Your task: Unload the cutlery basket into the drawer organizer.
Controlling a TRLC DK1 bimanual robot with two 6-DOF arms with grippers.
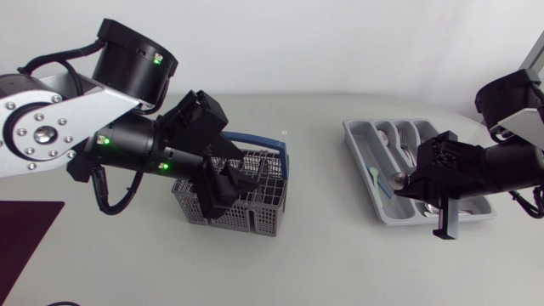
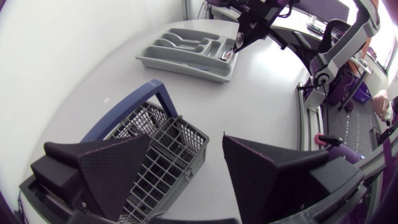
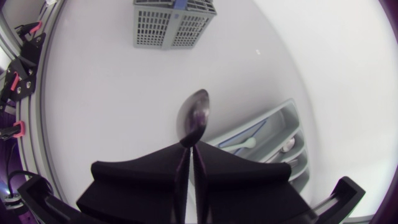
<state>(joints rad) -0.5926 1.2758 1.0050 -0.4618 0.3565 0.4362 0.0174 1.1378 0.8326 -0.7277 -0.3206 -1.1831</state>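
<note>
The grey cutlery basket with a blue handle stands left of the table's middle. My left gripper hangs open just above it, one finger over the basket's grid and the other finger past its side over bare table. The grey drawer organizer lies at the right with several spoons in its compartments. My right gripper is shut on a metal spoon, held over the organizer's near left edge; the spoon's bowl points toward the basket.
A light green utensil and a blue one lie in the organizer's left compartment. A dark red mat sits at the table's front left. Bare table separates basket and organizer.
</note>
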